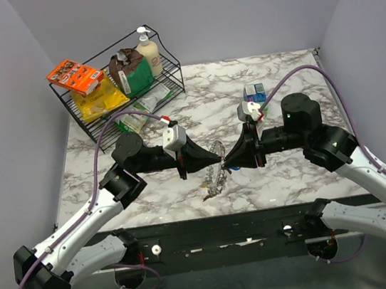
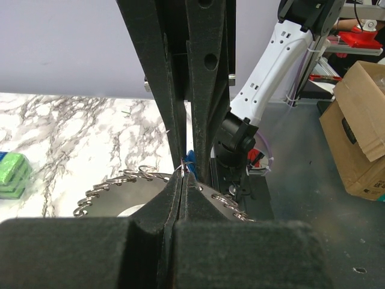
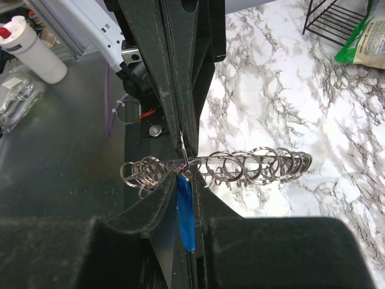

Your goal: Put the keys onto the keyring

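Back left on the marble table [image 1: 284, 182]: a black wire rack [image 1: 170, 83], holding one orange box [image 1: 74, 76], one yellow bag [image 1: 100, 98], one brown-and-green bag [image 1: 131, 70] and one white pump bottle [image 1: 147, 50] on top, with green packets [image 1: 152, 98] below, too bunched to count. Near the right arm, one small blue-and-white box [image 1: 255, 92].

Clenched tight: the left gripper [image 2: 182, 180], fingertips pinching the jagged edge of the keyring [image 2: 114, 191]. Barely parted and clamped on the blue head of one key [image 3: 185, 220]: the right gripper [image 3: 183, 180], nearly tip to tip with the left.

Keyring held over the table's front middle, between both grippers, strung with many small wire loops. Cannot tell about contact between its lower end and the marble.

Count: two grippers, one keyring, one key in view.
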You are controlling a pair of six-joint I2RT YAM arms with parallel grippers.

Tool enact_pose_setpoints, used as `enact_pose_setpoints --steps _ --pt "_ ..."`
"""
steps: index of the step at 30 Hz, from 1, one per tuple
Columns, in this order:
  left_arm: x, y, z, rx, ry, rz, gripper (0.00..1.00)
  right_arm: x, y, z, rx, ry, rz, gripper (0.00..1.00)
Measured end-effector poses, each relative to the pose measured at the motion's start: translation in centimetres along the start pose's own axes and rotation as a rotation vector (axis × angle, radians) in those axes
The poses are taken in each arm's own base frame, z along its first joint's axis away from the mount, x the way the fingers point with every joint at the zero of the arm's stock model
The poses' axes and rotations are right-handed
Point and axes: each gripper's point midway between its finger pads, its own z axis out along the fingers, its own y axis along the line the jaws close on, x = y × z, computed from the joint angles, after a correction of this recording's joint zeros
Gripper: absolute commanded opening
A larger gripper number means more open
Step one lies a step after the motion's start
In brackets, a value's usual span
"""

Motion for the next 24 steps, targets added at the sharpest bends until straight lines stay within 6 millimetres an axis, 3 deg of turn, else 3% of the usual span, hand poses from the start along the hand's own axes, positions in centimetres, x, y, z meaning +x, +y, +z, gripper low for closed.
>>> enact_pose_setpoints --steps 24 --pt "0.8 0.7 0.5 -0.002 0.014 -0.038 0.00 1.4 0.1 0.5 -0.042 0.052 0.011 0.23"
